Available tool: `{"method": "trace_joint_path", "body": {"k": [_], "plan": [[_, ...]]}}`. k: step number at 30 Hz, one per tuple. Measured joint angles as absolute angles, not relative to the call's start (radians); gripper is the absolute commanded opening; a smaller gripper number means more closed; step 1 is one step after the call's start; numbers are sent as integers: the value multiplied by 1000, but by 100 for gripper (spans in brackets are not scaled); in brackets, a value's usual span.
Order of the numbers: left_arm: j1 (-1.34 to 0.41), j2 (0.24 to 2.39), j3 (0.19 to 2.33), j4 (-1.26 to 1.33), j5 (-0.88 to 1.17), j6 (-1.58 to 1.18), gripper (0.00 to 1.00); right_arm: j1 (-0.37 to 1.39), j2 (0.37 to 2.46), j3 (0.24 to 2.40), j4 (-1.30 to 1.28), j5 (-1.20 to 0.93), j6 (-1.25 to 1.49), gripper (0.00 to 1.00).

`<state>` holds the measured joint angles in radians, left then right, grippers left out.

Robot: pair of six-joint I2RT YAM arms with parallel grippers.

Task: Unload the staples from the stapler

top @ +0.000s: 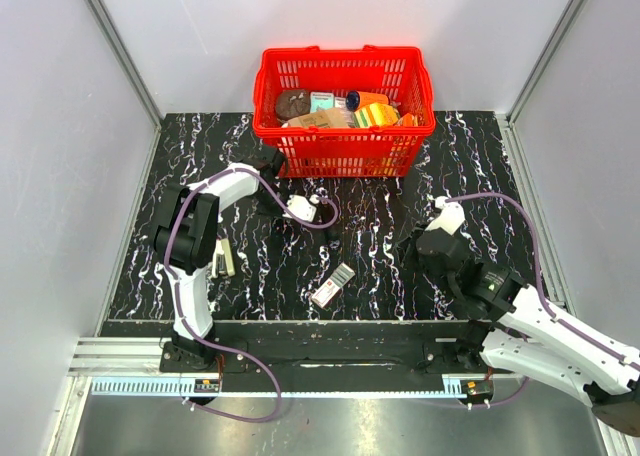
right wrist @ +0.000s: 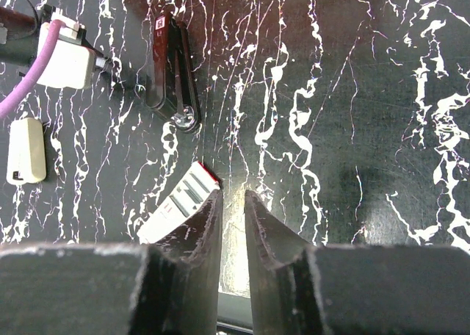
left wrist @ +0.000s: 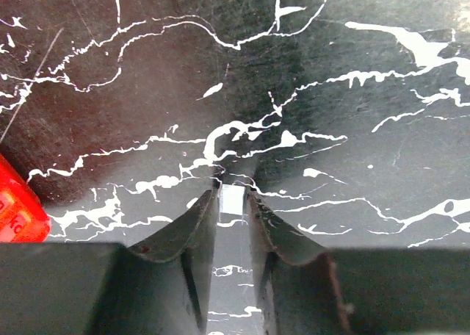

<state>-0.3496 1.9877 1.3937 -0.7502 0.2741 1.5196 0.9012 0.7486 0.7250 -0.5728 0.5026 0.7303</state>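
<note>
Stapler lies on the counter, unheld; my left tool holds a small block of staples and my right tool stands narrowly ajar and empty, so I judge the staples already out.

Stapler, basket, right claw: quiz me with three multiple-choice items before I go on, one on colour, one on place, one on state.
1. The basket is: A red; B blue; C green.
2. The stapler lies: A in the basket; B on the table; C under the basket.
3. The right claw is: A clamped on the stapler; B not in view; C empty, slightly open.

Answers:
1. A, its mesh walls and handles are red.
2. B, the right wrist view shows it lying on the marbled table with nothing holding it.
3. C, bare table shows through the claw's narrow gap.
</note>
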Motion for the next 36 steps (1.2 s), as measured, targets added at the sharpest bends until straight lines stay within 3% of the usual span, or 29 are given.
{"method": "trace_joint_path", "body": {"k": [8, 20, 30, 36], "plan": [[-357, 1989, 1394, -768, 269, 1519, 12, 901, 746, 725, -573, 503, 730, 22], [-379, 1951, 1370, -852, 333, 1364, 5, 901, 745, 725, -573, 503, 730, 23], [-378, 1759, 1533, -1044, 785, 1024, 6, 901, 728, 739, -571, 498, 708, 27], [-374, 1590, 1551, -858, 1106, 604, 7, 902, 752, 828, -518, 430, 667, 40]]}}
